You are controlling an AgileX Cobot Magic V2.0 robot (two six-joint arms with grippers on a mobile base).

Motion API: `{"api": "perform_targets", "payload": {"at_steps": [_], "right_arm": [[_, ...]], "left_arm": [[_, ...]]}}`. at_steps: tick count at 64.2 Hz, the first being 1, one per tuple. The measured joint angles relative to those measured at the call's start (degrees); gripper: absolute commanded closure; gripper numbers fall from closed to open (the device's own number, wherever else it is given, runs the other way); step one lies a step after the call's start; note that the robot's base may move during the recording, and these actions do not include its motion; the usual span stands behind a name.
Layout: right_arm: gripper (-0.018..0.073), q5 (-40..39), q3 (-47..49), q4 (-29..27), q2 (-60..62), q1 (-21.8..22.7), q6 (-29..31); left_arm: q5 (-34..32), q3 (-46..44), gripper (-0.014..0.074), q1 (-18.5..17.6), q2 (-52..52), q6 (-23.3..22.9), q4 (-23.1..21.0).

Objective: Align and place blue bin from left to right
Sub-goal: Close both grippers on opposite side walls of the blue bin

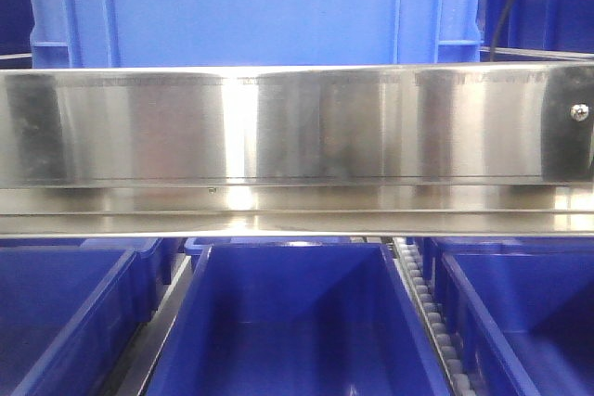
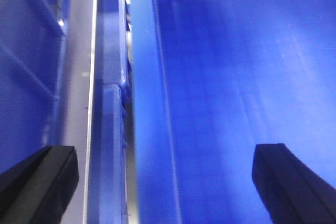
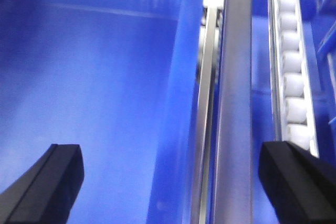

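In the front view a blue bin (image 1: 297,271) sits open-topped in the lower middle lane, under a steel shelf rail; neither gripper shows there. The left wrist view looks down along this bin's left wall (image 2: 143,103), with its inside (image 2: 236,77) to the right. My left gripper (image 2: 165,169) is open, its black fingers (image 2: 42,177) far apart on either side of that wall, touching nothing. In the right wrist view my right gripper (image 3: 170,171) is open too, spanning the bin's right wall (image 3: 184,103) and a steel rail (image 3: 233,103).
More blue bins stand in the left lane (image 1: 56,312) and right lane (image 1: 520,303). A white roller track (image 1: 432,322) runs between middle and right lanes, also seen as rollers (image 3: 291,77). A wide steel rail (image 1: 297,127) crosses the front view, with a large blue crate (image 1: 260,6) behind it.
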State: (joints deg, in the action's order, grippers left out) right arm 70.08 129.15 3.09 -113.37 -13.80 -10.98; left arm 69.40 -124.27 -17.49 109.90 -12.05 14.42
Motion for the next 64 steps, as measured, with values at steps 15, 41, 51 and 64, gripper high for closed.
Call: {"api": "perform_targets", "payload": {"at_steps": [15,41,51,64], "right_arm": [[-0.0001,0.00,0.00,-2.29,-2.08,0.00,0.00],[-0.0001,-0.35,0.04,-2.41,-2.17,0.00,-0.19],[-0.0001,-0.35,0.04,-2.41,-2.17,0.00,-0.19],[-0.0001,-0.45,0.04,-2.41,-2.17,0.00,-0.19]], "left_arm": [[-0.14,0.00,0.0027,1.41,0.93,-0.12,-2.11],[-0.14,0.00,0.0027,2.16,1.27,-0.12,-3.98],[-0.14,0.00,0.0027,2.16,1.27,-0.12,-4.06],[-0.14,0.00,0.0027,2.16,1.27,-0.12,-4.06]]}}
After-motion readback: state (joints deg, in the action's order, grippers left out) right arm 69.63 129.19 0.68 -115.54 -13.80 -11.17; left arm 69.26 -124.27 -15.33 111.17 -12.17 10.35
